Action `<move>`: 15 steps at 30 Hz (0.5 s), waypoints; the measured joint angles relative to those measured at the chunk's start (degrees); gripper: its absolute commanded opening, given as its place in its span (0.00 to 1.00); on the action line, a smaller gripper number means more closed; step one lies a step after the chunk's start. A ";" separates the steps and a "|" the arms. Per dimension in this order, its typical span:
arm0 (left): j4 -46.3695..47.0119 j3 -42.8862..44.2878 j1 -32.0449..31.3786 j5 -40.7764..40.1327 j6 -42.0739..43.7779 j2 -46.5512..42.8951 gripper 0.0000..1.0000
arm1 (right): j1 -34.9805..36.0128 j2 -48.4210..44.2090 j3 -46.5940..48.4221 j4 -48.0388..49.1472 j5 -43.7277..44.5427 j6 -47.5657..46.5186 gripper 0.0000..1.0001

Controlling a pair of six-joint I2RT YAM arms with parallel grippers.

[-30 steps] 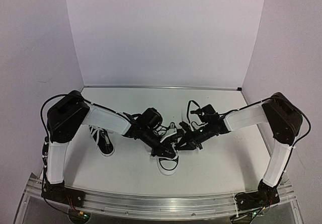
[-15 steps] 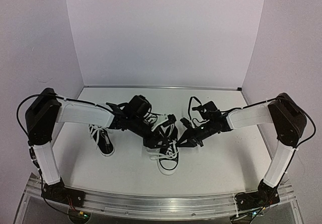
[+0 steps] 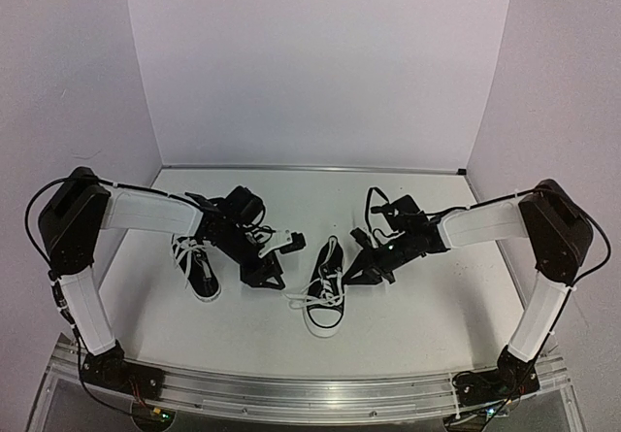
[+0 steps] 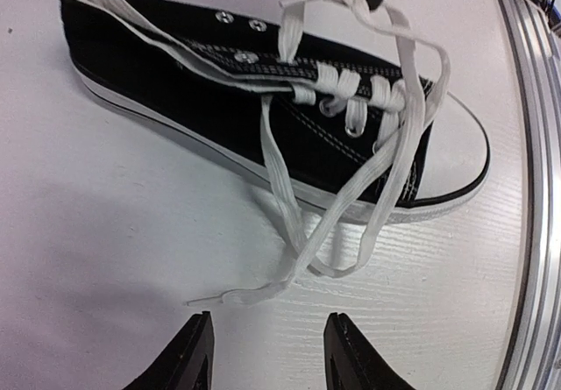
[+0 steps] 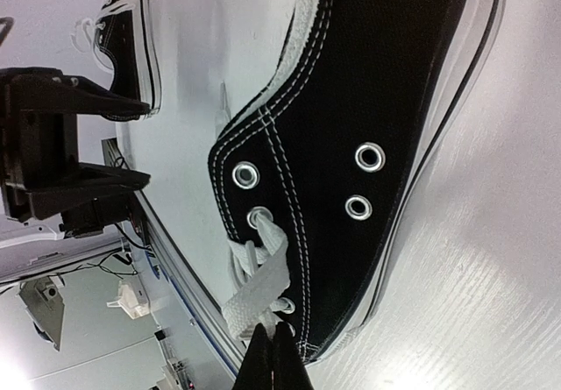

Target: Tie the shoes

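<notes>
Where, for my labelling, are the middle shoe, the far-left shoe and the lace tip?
middle shoe [image 3: 326, 294], top view, laces
far-left shoe [image 3: 201, 275], top view, upper
lace tip [image 4: 207, 301], left wrist view, end

One sneaker [image 3: 325, 301] lies between left fingers [image 3: 264, 275] and right fingers [image 3: 361, 275], the other sneaker [image 3: 199, 272] beneath the left arm [image 3: 146, 214].

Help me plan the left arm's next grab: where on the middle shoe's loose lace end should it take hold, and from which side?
I'd pinch the loose lace end just behind its tip, where it lies flat, clear of the shoe. Come straight down, left gripper fingers straddling the strand crosswise.
</notes>
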 measured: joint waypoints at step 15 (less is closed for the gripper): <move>-4.96 7.15 -3.05 -0.91 9.12 11.19 0.32 | 0.00 0.00 2.06 -1.47 0.54 -0.11 0.00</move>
